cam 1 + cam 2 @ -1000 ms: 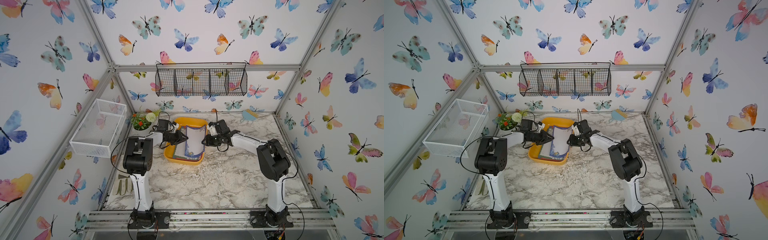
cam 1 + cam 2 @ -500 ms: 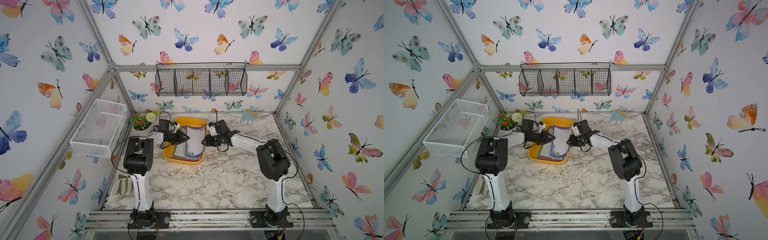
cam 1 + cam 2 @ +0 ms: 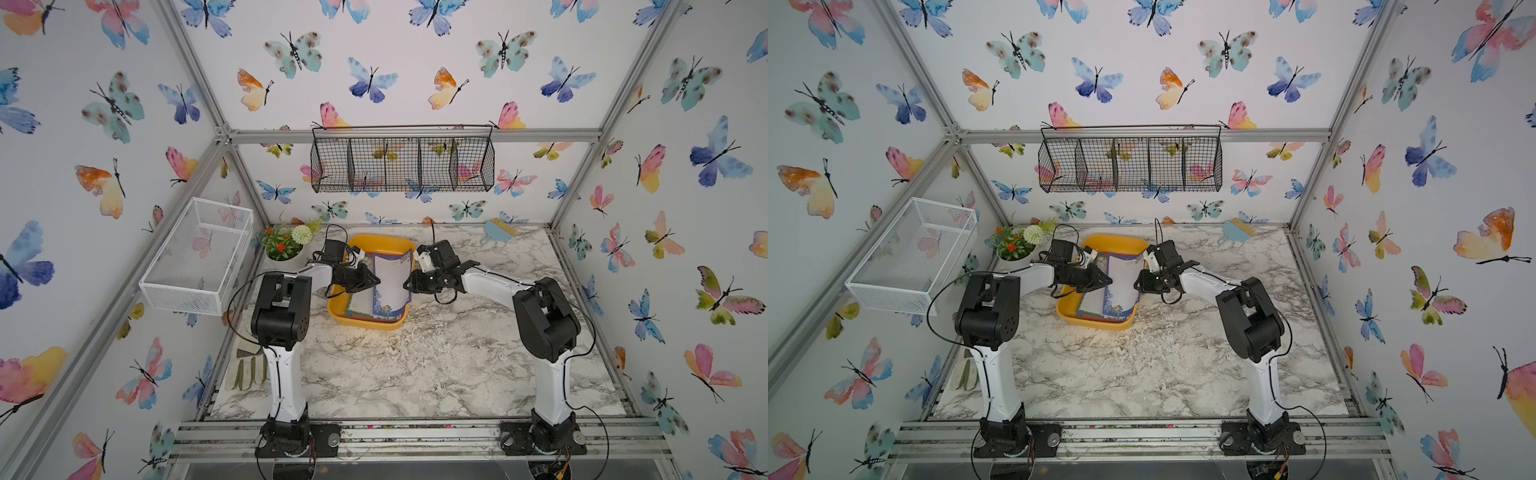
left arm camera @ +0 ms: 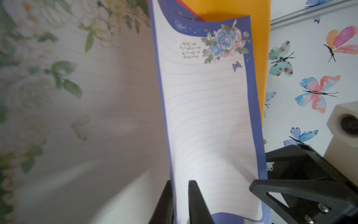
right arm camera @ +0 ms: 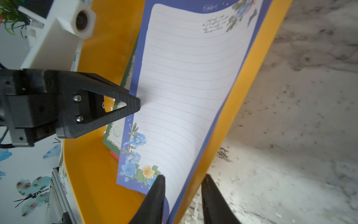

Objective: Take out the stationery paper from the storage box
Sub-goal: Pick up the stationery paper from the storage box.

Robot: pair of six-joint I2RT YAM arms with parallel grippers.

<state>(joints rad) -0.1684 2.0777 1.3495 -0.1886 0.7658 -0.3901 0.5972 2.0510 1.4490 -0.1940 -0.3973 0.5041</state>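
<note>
The yellow-orange storage box point(image 3: 365, 322) point(image 3: 1096, 322) sits mid-table at the back. A blue-bordered sheet of stationery paper point(image 3: 390, 278) point(image 4: 209, 116) point(image 5: 184, 77) bows up out of it between my two grippers. My left gripper point(image 3: 376, 283) point(image 4: 181, 181) straddles the sheet's raised edge, jaws narrow with a small gap showing. My right gripper point(image 3: 406, 286) point(image 5: 184, 175) is part open across the box's wall, one finger inside on the sheet's other edge, one outside. A green-bordered sheet point(image 5: 114, 133) and a red edge point(image 5: 114, 154) lie flat underneath.
A white mesh basket point(image 3: 199, 257) hangs on the left wall and a black wire basket point(image 3: 401, 164) on the back wall. Potted flowers point(image 3: 286, 245) stand just behind my left arm. A blue comb point(image 3: 496, 230) lies back right, gloves point(image 3: 249, 368) front left.
My left gripper has edged slightly right onto the raised edge of the blue sheet. The right arm and the box have not moved.
</note>
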